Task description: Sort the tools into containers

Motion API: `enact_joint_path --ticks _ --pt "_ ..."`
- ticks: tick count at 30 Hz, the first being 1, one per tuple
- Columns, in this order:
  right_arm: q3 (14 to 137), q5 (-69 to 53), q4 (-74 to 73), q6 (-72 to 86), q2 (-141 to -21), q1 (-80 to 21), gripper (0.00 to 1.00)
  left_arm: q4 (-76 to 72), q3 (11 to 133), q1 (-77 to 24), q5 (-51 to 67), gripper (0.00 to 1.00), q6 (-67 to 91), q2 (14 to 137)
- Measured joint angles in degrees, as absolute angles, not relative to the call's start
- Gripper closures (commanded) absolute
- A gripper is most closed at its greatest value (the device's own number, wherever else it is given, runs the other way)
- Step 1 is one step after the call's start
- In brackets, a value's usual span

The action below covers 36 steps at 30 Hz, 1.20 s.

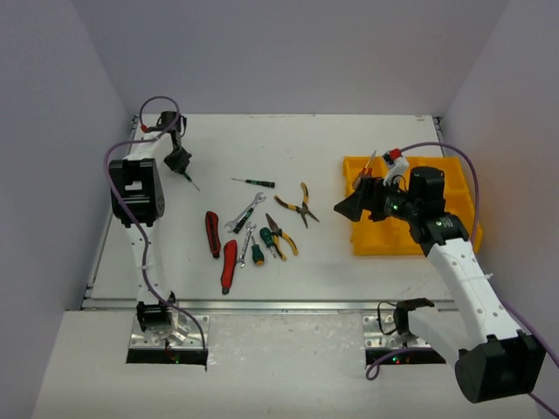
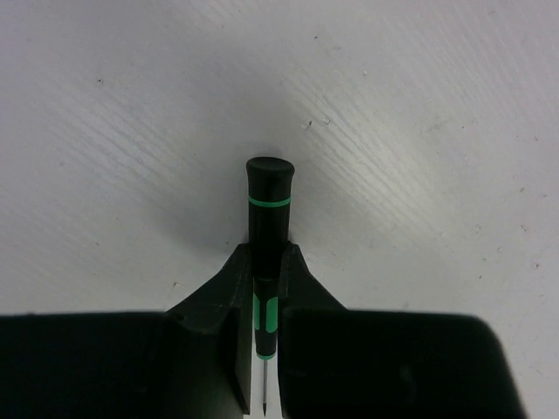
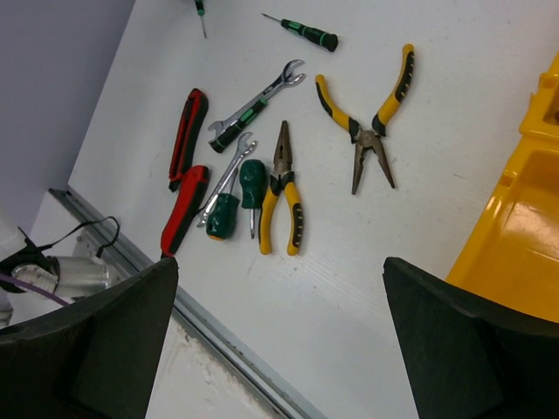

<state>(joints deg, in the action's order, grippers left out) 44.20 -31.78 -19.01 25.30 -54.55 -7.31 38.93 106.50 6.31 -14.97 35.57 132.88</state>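
Note:
My left gripper is shut on a thin black screwdriver with green bands, its handle pointing away over the white table and its tip back between the fingers. In the top view this gripper is at the table's far left. My right gripper hangs open and empty over the left edge of the yellow tray. A red-handled screwdriver leans in the tray's far-left compartment. Loose tools lie mid-table: pliers, a wrench, a second thin screwdriver.
Below my open right gripper lie two red-black knives, two stubby green screwdrivers, a second pair of pliers and a small wrench. The tray's yellow wall is at the right. A metal rail edges the table's front.

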Motion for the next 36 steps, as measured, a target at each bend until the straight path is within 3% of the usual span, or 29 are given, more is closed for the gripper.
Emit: enact_joint_path --ticks 5,11,15,18,22,27,36 --pt "41.7 -38.06 -14.09 27.7 -54.67 -7.31 0.01 36.32 102.58 6.25 -12.87 1.0 34.75 130.56" --pt "37.08 -48.29 -1.45 37.15 -58.22 -10.22 0.01 30.28 81.45 2.65 -8.3 1.0 34.74 111.42" --pt "37.5 -48.33 3.81 39.37 -61.34 -18.15 0.08 22.16 71.76 -11.49 -3.97 1.0 34.95 90.7" --pt "38.7 -47.18 7.28 40.82 -64.45 -21.11 0.22 11.11 68.55 -24.46 2.31 1.0 35.62 81.98" --pt "40.75 -45.14 8.51 41.14 -67.88 -22.21 0.26 -0.3 60.7 -31.79 10.06 1.0 39.02 77.43" --pt "41.03 -43.02 9.2 41.13 -67.71 -22.65 0.38 -8.5 51.64 -37.14 13.15 1.0 43.71 76.86" --pt "40.18 -42.74 11.49 42.09 -65.19 -23.07 0.5 -15.55 48.42 -40.93 14.51 1.0 47.42 76.02"
